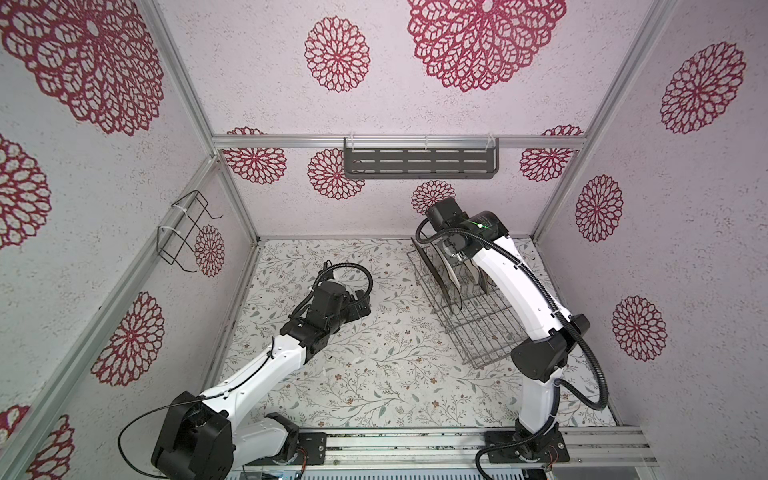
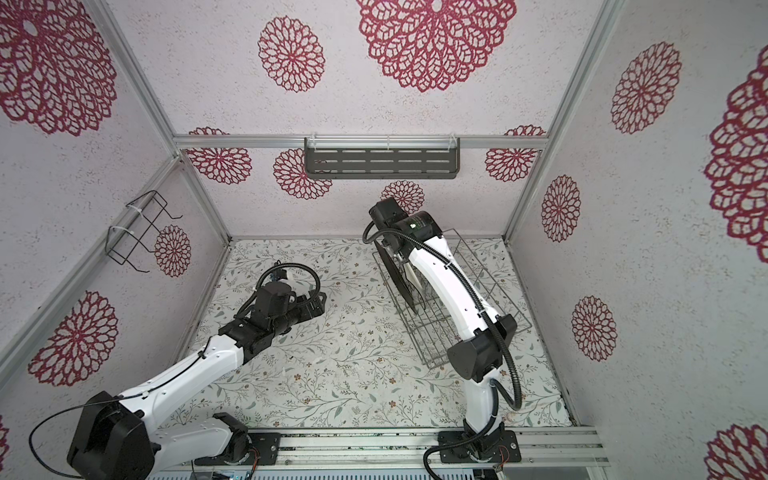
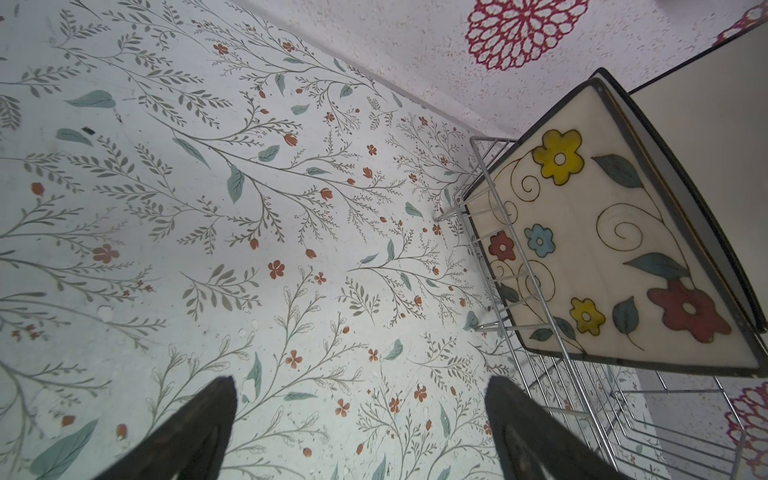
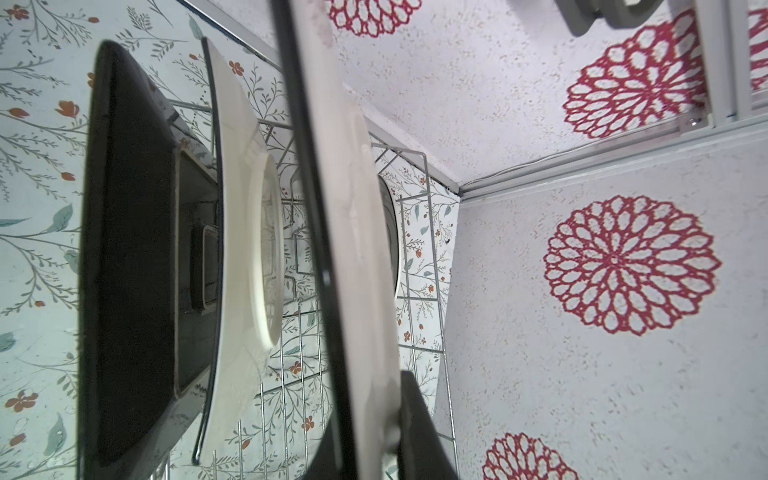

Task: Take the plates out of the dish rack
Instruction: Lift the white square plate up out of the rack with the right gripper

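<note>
Pebbled pale wall panels (image 1: 257, 83) printed with crimson lace rosettes enclose a tabletop (image 1: 374, 374) covered in a matte sheet of grey-green sprigs and small rust flowers. On the left wall hangs a thin black wire holder (image 1: 183, 232). Right of it the left gripper (image 3: 359, 386) hovers over bare tabletop, its two dark tapered fingers spread wide with nothing between them. A dark grey slotted shelf (image 1: 419, 164) hangs from the back rail. At the right rear sits the dish rack (image 1: 478, 328), an angled rectangular basket of bright silver wire. The plates (image 1: 434, 270) stand on edge in its far end: leftmost a glossy cream square plate (image 3: 602, 249) with painted swirls and flowers, then a white plate (image 4: 241, 249) with a raised foot ring. The right gripper (image 4: 374, 415) reaches among them, clamped on the rim of a thin dark-edged white plate (image 4: 357, 232).
</note>
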Robot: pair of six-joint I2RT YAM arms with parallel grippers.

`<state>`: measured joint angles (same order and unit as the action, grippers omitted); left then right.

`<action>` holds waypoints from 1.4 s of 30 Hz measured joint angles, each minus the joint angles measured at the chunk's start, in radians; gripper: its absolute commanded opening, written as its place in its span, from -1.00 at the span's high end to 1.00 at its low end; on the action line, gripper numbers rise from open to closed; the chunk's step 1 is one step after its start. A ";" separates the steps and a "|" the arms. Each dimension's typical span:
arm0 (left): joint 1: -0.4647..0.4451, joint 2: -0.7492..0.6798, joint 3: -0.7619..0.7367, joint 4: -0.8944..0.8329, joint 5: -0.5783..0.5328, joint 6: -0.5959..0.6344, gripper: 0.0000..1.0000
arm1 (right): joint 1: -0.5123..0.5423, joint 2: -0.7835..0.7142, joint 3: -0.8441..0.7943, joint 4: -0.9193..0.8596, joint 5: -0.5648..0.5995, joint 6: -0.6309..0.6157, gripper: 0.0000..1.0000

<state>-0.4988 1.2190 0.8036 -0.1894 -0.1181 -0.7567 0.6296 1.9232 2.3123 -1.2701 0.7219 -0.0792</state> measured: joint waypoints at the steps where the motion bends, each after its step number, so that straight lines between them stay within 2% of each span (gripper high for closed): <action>1: 0.000 -0.002 0.006 -0.006 0.000 0.001 -0.96 | 0.005 -0.010 0.000 0.001 0.006 -0.005 1.00; 11: -0.001 -0.037 0.042 -0.068 0.001 0.000 -0.92 | 0.069 -0.166 -0.031 0.042 0.011 -0.043 1.00; 25: -0.012 -0.235 0.044 -0.193 -0.057 -0.035 -0.90 | 0.182 -0.554 -0.487 0.414 0.039 -0.147 1.00; 34: -0.029 -0.281 0.031 -0.205 -0.077 -0.077 -0.89 | 0.192 -0.751 -0.704 0.675 -0.040 -0.159 1.00; 42: -0.032 -0.286 0.074 -0.265 -0.089 -0.060 -0.91 | 0.193 -0.860 -0.849 0.889 -0.188 -0.093 1.00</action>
<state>-0.5304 0.9325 0.8776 -0.4541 -0.2070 -0.8169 0.8227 1.0634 1.4631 -0.3809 0.5343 -0.1719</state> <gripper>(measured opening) 0.952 0.147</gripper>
